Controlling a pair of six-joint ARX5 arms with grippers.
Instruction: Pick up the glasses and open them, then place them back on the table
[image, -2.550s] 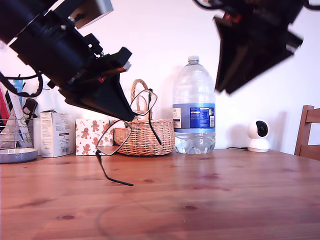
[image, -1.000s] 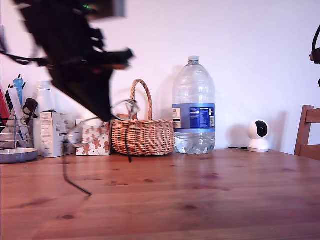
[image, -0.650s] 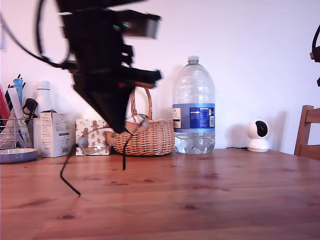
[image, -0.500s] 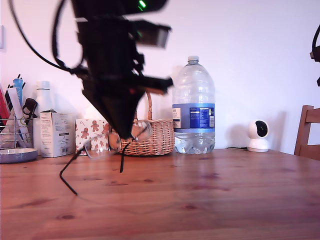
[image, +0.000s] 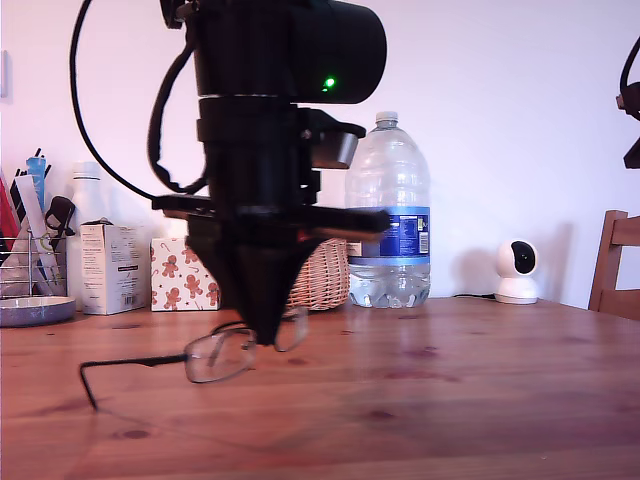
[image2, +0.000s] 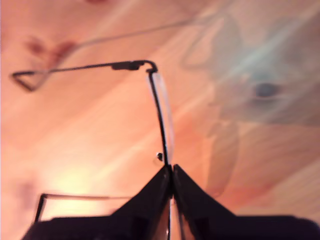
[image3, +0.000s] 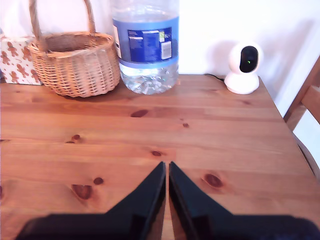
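Observation:
The glasses (image: 222, 354) hang low over the table (image: 450, 400), left of centre in the exterior view, with one temple arm stretching toward that view's left. My first gripper (image: 268, 338) points straight down and is shut on their bridge. Its wrist view shows the fingertips (image2: 170, 170) pinching the thin black frame (image2: 159, 115), both temple arms spread out over the wood (image2: 75, 130). Whether the glasses touch the table I cannot tell. My second gripper (image3: 166, 167) is shut and empty, high above the table (image3: 225, 130). Only a bit of its arm (image: 631, 100) shows at the exterior view's right edge.
Along the back wall stand a wicker basket (image: 318, 275), a big water bottle (image: 390, 215), a white camera (image: 518, 272), a gingerbread-print box (image: 180, 275), a white carton (image: 110, 267) and a utensil rack (image: 30, 250). A chair back (image: 615, 262) shows at the exterior view's right.
My first arm swung toward the exterior view's right, turned upright and came down, lowering the glasses from basket height to just over the table. The second arm drew off to that view's right edge.

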